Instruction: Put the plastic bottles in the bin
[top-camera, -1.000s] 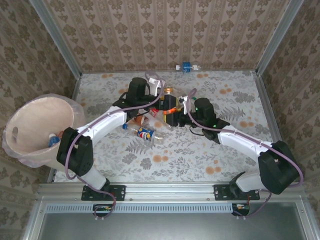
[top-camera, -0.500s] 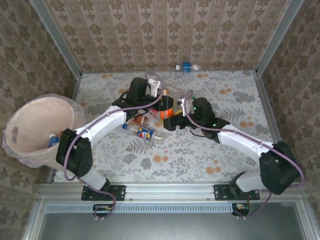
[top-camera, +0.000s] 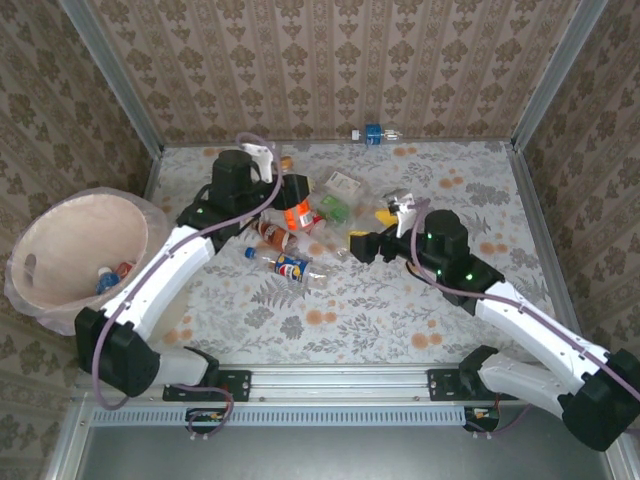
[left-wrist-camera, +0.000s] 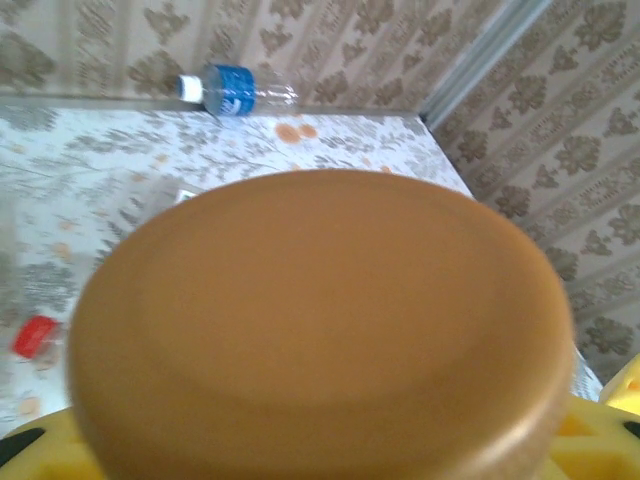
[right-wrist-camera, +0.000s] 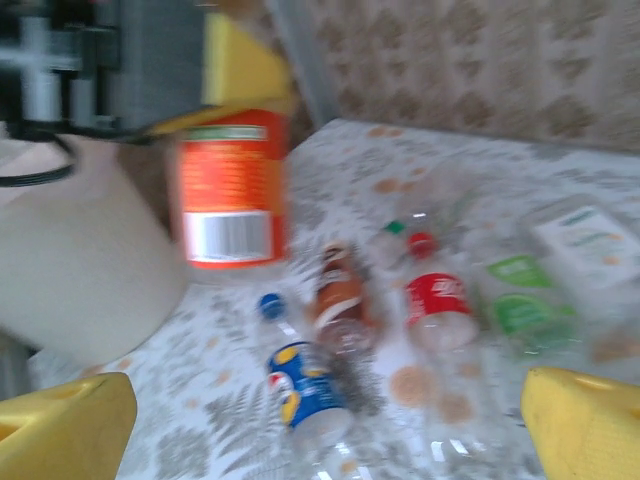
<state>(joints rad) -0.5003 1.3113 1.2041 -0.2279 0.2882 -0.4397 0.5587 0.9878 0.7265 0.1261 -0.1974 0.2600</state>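
Held bottle: one orange-label bottle (top-camera: 297, 215) is pinched in the left gripper (top-camera: 288, 192) and hangs clear of the table. Its label is orange with a white panel (right-wrist-camera: 228, 190).
Its cap: a round, smooth brown cap (left-wrist-camera: 320, 330), right up against the left wrist camera, between two yellow fingers (left-wrist-camera: 600, 440).
Left gripper: clamped on the bottle's body, one pad on each side.
Bin: the round, pale peach bin (top-camera: 60, 215) stands off the table's edge, well away from the left gripper on its arm's outer side. A clear bag (top-camera: 152, 215) is bunched over its rim.
In the bin: two bottles at the bottom, one with blue (top-camera: 104, 280) and one with red (top-camera: 125, 268).
Bottles below the left gripper: five lie close together on the table. They are a blue-and-yellow label bottle (right-wrist-camera: 305, 392), a brown label bottle (right-wrist-camera: 338, 288), a red label bottle (right-wrist-camera: 437, 300), a green label bottle (right-wrist-camera: 515, 300) and a white label bottle (right-wrist-camera: 588, 232). All are clear, crumpled plastic, blurred in the right wrist view.
Far bottle: one blue label bottle (top-camera: 374, 134) lies against the back wall, well beyond the left gripper.
Right gripper: the right gripper (top-camera: 372, 228) has its yellow fingers (right-wrist-camera: 60, 425) spread wide with nothing between them. It faces the held bottle across the cluster.
Table: the table (top-camera: 400, 310) is flat and covered in a leaf-and-flower print.
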